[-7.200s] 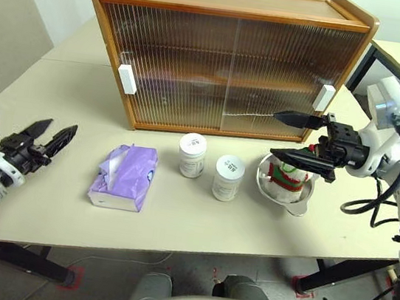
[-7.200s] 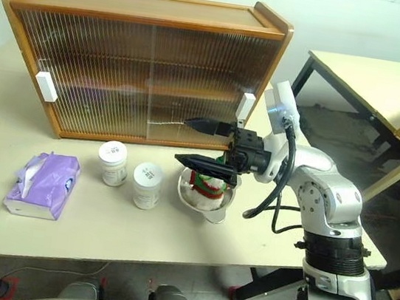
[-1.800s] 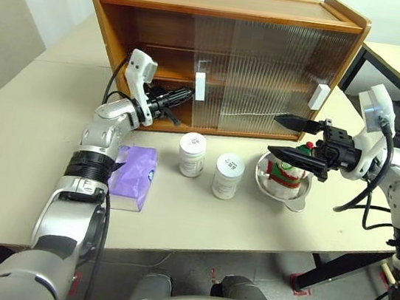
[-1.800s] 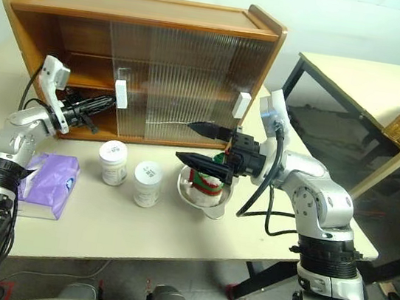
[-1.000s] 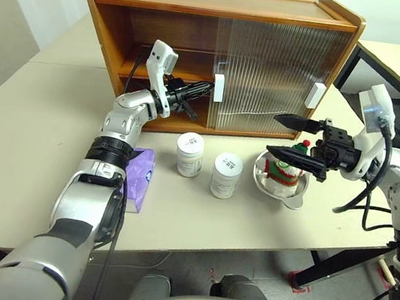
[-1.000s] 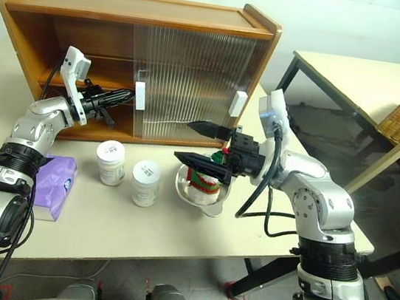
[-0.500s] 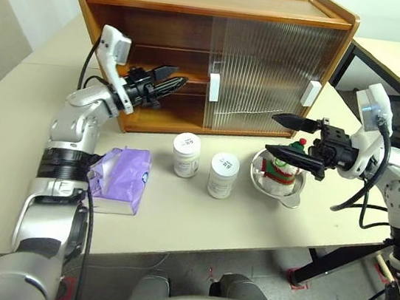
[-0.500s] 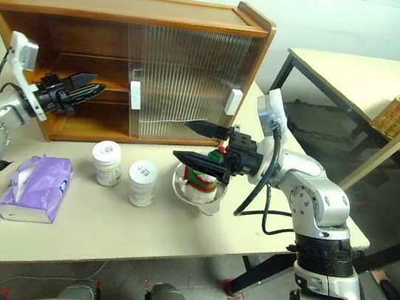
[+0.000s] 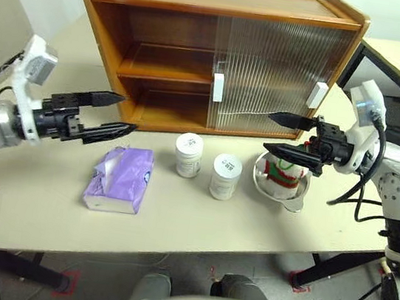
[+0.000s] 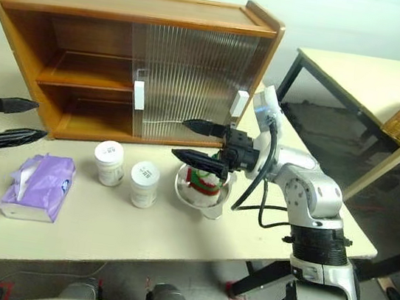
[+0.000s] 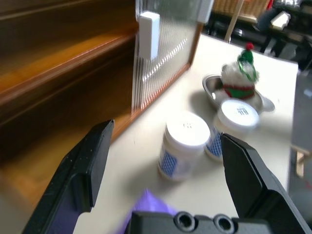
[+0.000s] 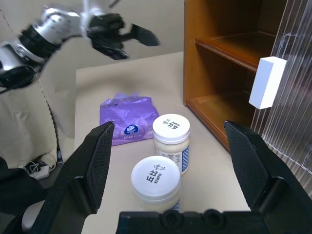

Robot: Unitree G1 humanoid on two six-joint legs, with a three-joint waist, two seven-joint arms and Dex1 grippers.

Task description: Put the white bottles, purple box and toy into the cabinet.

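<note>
Standing at the back of the beige table [image 9: 47,173] we see the cabinet [image 9: 220,56], its left sliding door pushed over to the right so that the left half lies open and both bare wooden shelves show; the two white handles [image 9: 218,87] sit on the ribbed panels, one near the middle and one at the right edge. Next in size, the purple box [image 9: 115,178] lies flat on the table in front of the open half, well clear of the cabinet's base. Our left gripper [image 9: 108,112] hangs above the table to the left of that box and just in front of the cabinet's left end, its two black fingers spread wide and holding nothing. Our right gripper [image 9: 283,134] hovers level over the steel bowl [image 9: 282,192], fingers likewise spread wide apart and empty, pointing toward the middle of the table. That bowl stands at the right, in front of the closed panels, and the toy [image 9: 284,172] sits upright inside it. Between the box and the bowl stand the two white bottles [image 9: 189,155], upright and just beside each other, the right one [image 9: 224,177] a little nearer to us, neither touching the cabinet.
</note>
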